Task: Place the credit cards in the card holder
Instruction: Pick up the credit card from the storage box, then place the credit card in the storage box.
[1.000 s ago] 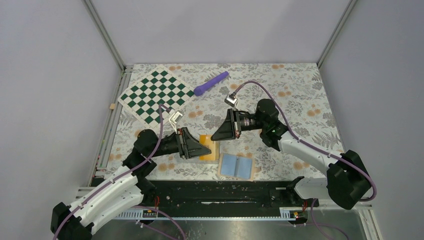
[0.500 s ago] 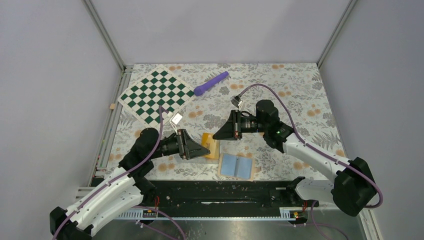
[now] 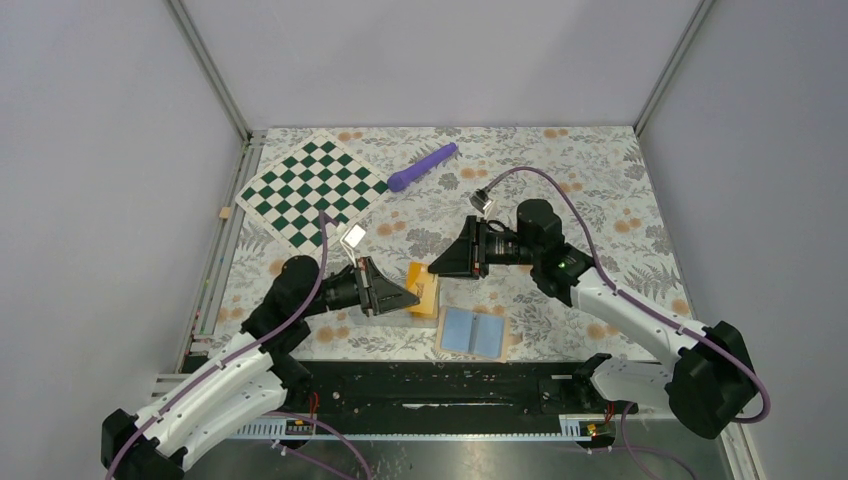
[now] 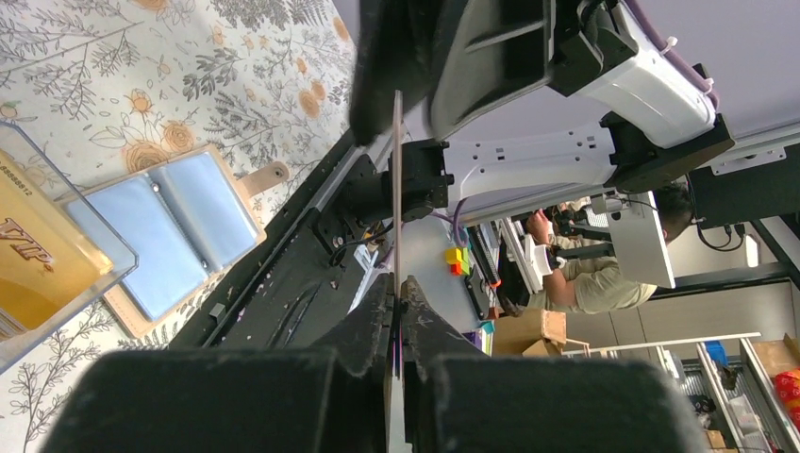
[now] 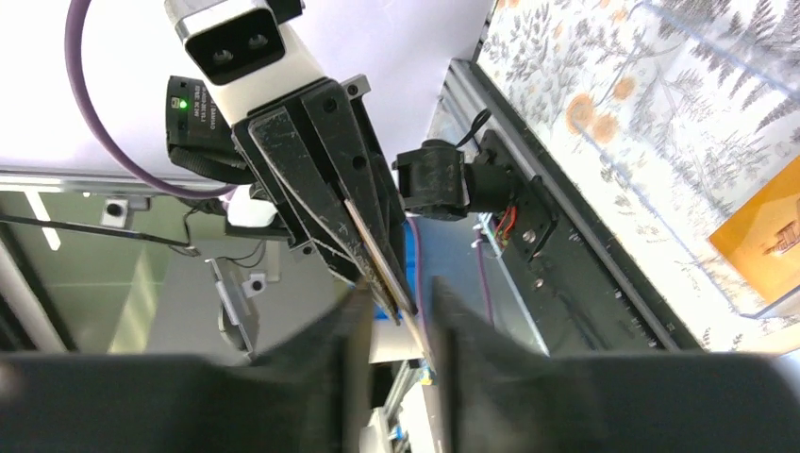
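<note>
The one word you can read is "VIP", in dark slanted letters on the orange-gold card [image 4: 28, 250] lying inside the clear case [image 4: 94, 236]. A row of tiny digits sits above it, too small to make out. The case is hard, see-through plastic with straight walls and rounded corners. It rests on the floral tablecloth [image 3: 600, 180], just beside the wallet [image 3: 474, 332].

Your wallet lies opened flat near the front edge of the table, between the two arms. A tan, leather-like border frames two smooth light blue pockets, and a small rounded strap tab sticks out from one side.

Your left gripper [image 4: 397, 294] is pinching a second card [image 4: 397, 189], held off the table close to the case. It is thin, stiff plastic, seen edge-on as a straight line. The card's free end reaches into your right gripper [image 5: 401, 291], whose fingers stand apart on either side of it. You cannot tell whether they touch it.

Toward the far side lie a flat, square green-and-white checkered mat [image 3: 312, 190] and a smooth purple stick [image 3: 422, 166] with rounded ends. Both are well apart from the grippers.
</note>
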Motion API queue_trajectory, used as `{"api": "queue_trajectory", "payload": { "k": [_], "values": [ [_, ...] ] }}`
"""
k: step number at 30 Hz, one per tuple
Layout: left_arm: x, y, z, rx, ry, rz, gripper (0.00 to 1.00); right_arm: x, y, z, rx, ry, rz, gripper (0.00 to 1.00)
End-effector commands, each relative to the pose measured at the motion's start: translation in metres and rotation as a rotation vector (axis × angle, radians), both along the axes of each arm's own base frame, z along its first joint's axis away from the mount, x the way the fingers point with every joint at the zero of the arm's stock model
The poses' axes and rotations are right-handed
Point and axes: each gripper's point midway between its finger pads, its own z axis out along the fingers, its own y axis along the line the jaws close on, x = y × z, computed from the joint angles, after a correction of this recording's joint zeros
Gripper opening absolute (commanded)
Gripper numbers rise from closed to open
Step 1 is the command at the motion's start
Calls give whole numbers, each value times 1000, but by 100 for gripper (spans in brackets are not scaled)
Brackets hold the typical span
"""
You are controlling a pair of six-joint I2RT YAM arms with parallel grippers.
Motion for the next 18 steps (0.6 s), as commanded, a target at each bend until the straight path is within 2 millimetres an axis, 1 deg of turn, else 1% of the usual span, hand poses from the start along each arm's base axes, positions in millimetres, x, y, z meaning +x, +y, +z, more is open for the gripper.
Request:
{"api": "queue_trajectory", "payload": {
  "k": [1, 2, 3, 4, 6, 8, 10, 11, 13, 15, 18],
  "values": [
    [1, -1, 13, -22, -72, -5, 0, 12, -5, 10, 20, -35, -71, 53],
    [2, 0, 13, -12, -78, 5, 0, 13, -9, 9, 18, -38, -89, 63],
    [3, 1, 12, -3, -82, 14, 0, 14, -12, 8, 10, -42, -104, 70],
    [4, 2, 11, 7, -84, 22, 0, 15, -15, 6, -2, -48, -115, 74],
    [4, 3, 8, 21, -81, 26, 0, 14, -19, 2, -37, -56, -119, 76],
    [4, 3, 6, 32, -79, 25, 0, 12, -21, 3, -57, -71, -108, 71],
    [5, 4, 2, 46, -70, 29, 0, 11, -21, 4, -70, -80, -91, 58],
    [5, 4, 1, 50, -69, 30, 0, 10, -21, 5, -78, -82, -84, 55],
    [6, 3, 0, 52, -67, 32, 0, 10, -20, 4, -100, -74, -74, 53],
    [7, 3, 0, 56, -68, 36, 0, 9, -22, -4, -142, -44, -65, 53],
    [9, 2, -1, 61, -66, 38, 0, 8, -19, -8, -156, -23, -65, 54]
  ]
}}
